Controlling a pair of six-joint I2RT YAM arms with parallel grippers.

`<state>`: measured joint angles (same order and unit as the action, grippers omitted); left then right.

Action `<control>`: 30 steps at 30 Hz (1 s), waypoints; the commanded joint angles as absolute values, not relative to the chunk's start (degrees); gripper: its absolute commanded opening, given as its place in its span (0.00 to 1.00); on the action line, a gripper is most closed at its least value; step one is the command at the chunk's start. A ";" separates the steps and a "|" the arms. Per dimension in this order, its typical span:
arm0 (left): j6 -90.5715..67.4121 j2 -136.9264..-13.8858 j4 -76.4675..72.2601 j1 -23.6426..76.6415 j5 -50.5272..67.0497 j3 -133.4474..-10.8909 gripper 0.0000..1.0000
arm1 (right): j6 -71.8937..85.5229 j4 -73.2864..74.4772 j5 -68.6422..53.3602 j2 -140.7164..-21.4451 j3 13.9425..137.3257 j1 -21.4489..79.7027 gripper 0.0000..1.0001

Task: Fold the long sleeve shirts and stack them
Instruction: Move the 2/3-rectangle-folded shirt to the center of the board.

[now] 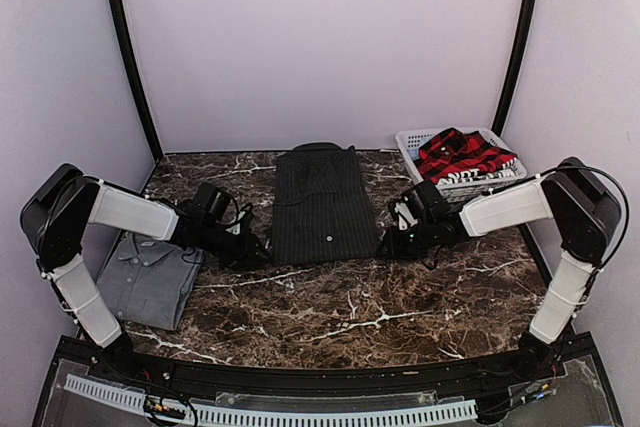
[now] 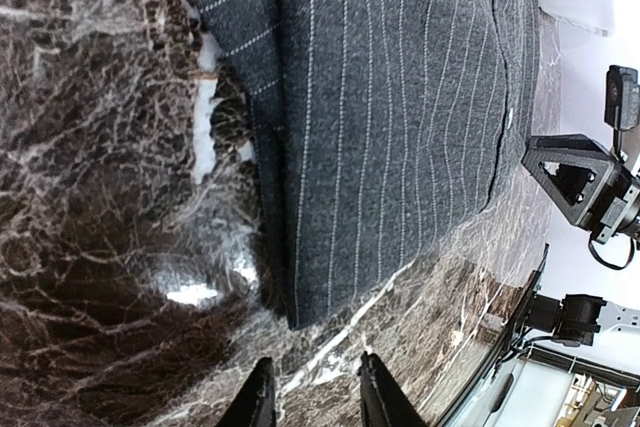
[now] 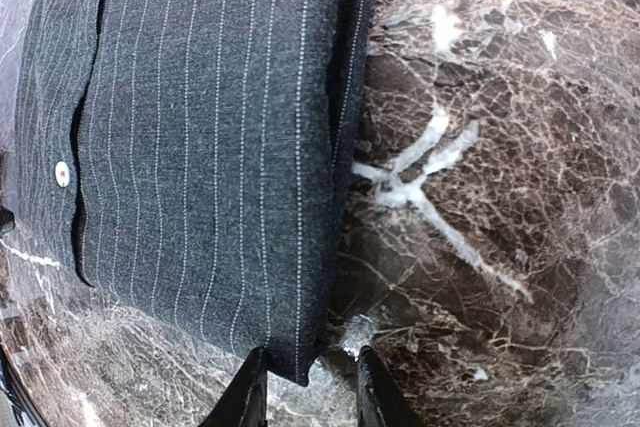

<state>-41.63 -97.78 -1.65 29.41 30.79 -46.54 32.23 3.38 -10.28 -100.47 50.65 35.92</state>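
A black pinstriped shirt (image 1: 323,205) lies folded lengthwise in the middle of the marble table. My left gripper (image 2: 315,399) is open just short of its near left corner (image 2: 300,317), with only bare marble between the fingers. My right gripper (image 3: 308,395) is open at the near right corner (image 3: 305,367), and the tip of that corner lies between its fingers. The grey shirt (image 1: 150,277) rests folded at the near left under my left arm. The red-and-black plaid shirt (image 1: 462,157) sits bunched in the basket.
A white slatted basket (image 1: 412,152) stands at the back right corner. Pale walls close the table on three sides. A black rail (image 1: 300,377) runs along the near edge, and both arm bases are bolted there.
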 commanded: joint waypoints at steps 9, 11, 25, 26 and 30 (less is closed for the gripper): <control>-41.38 -101.56 -0.66 31.55 27.88 -48.86 0.28 | 31.82 4.68 -7.70 -102.59 51.77 37.56 0.24; -41.67 -102.16 -0.46 31.79 27.34 -49.37 0.28 | 31.84 4.74 -7.72 -102.74 51.85 37.82 0.24; -41.87 -103.78 2.27 33.21 24.41 -51.78 0.16 | 32.30 3.65 -8.74 -104.46 52.56 39.09 0.16; -41.91 -103.90 2.15 33.22 24.42 -51.90 0.15 | 32.34 3.61 -8.83 -104.58 52.64 39.10 0.12; -41.82 -103.99 2.23 33.22 24.76 -52.53 0.05 | 32.73 3.26 -9.28 -104.41 52.74 39.21 0.00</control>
<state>-42.11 -103.33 -0.19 32.80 25.78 -51.55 32.34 2.09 -9.02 -103.07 52.47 38.33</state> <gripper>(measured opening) 0.081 0.035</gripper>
